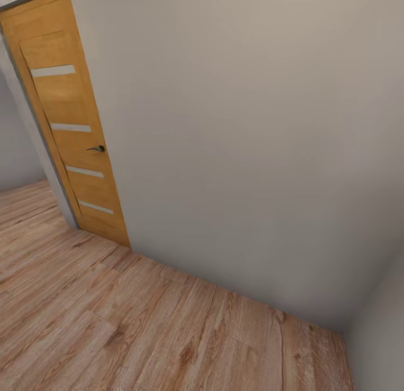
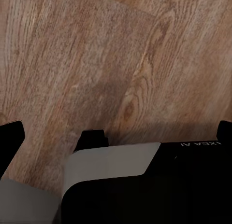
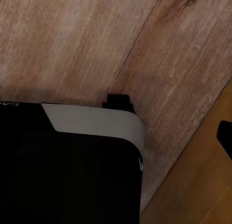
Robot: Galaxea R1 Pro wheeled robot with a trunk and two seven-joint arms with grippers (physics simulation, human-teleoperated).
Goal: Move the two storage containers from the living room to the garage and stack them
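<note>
The two orange-red storage containers are out of view, and so is the dark concrete garage floor. In the head view I face a plain pale wall above light wood-plank floor. In the left wrist view my left gripper is open: its black fingertips sit at opposite edges with only planks between them. My right gripper looks open too, with one black fingertip at the picture's edge and nothing held.
A wooden door with pale glass strips and a dark handle stands at the left, with more plank floor beside it. Two walls meet in a corner at the right. My own black-and-white base shows under both wrists.
</note>
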